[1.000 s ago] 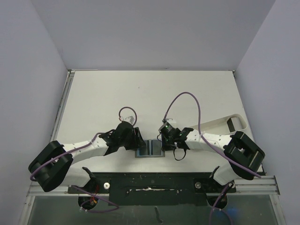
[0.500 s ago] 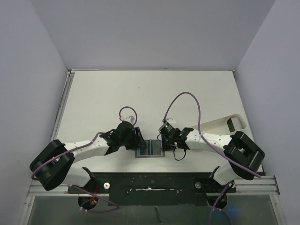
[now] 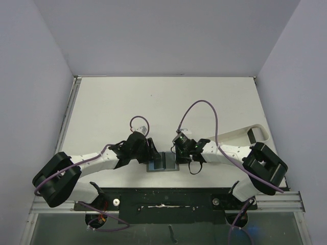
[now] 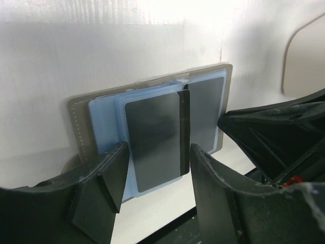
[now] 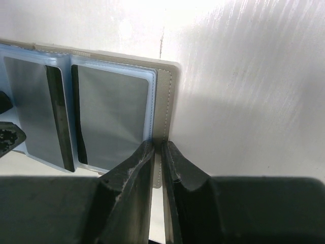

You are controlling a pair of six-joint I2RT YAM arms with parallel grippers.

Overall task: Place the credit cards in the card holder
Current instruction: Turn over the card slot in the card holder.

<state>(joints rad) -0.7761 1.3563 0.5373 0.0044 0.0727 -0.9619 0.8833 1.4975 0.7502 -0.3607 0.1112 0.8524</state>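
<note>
**Left wrist view: two credit cards (image 4: 155, 137) in their pockets, card holder (image 4: 76, 117) lying open**

Nearest the arm bases, the card holder is spread flat at the near edge of the table (image 3: 153, 102). Its light blue lining faces up and a gripper stands at each end.

The left gripper (image 4: 157, 152) stands roughly half open, with one finger on each side of the dark card left of the fold. That card lies flat in its blue pocket. Whether the pads actually press on its edges cannot be told. A second dark card fills the pocket across the fold.

The right wrist camera shows the right gripper (image 5: 157, 152) almost closed. Its jaws pinch the grey-olive outer edge of the holder, apparently to keep it from sliding.

Farther off to the right, well apart from the holder, a white oblong piece (image 3: 240, 131) rests on the table. A small dark shape (image 3: 253, 136) sits at its far end. It is too small to name.

The task looks mostly done, with two cards in pockets, one on each side of the fold. What seems left is to fold the holder shut.
</note>
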